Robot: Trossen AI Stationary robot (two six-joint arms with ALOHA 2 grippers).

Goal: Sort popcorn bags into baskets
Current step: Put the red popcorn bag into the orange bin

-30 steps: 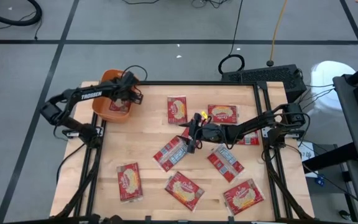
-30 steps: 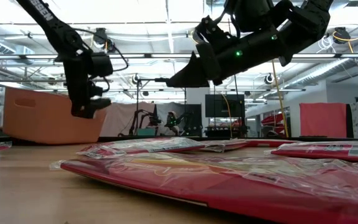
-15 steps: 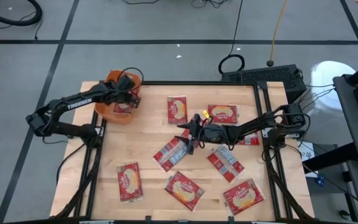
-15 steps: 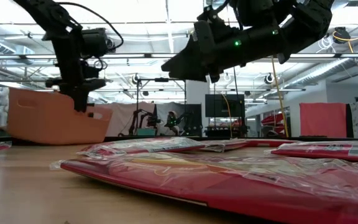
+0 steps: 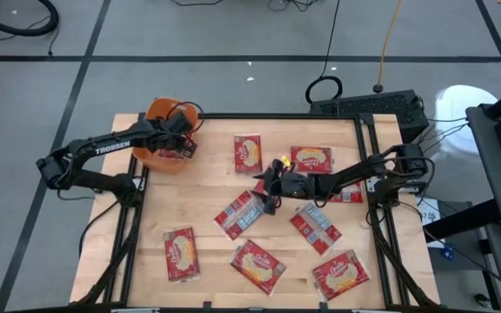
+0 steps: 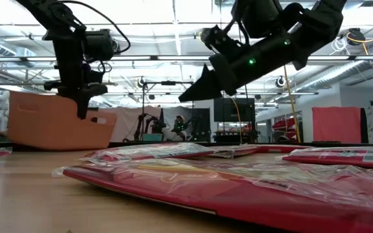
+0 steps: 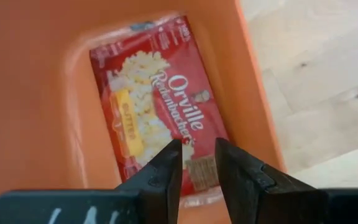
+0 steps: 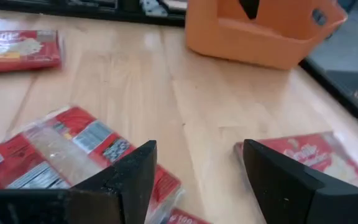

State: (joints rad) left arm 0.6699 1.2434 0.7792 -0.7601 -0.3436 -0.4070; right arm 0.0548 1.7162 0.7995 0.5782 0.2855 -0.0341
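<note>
A: Take it from the biggest thing down. What's on the table [image 5: 207, 187]?

B: The orange basket [image 5: 158, 153] sits at the upper left of the high view, overhanging the table's corner and looking tilted. One popcorn bag [image 7: 157, 127] lies flat on its floor, label up. Seven or so more lie loose across the wood, the nearest to the action a silver-sided bag [image 5: 241, 213] at centre.

A: And the arms?

B: The left gripper [image 5: 177, 141] hangs over the basket, fingers drawn close with only a slim gap, nothing between them. The right gripper [image 5: 267, 189] hovers mid-frame just above that silver-sided bag, fingers spread wide and empty.

A: So what makes the next pick go well?

B: My guess is the right arm is about to take that bag. It lies flat in slippery wrap, so coming down over an edge, one finger on each side, should beat pressing on the middle. The left should lift straight up, clear of the rim, so it doesn't tip the basket further.
</note>
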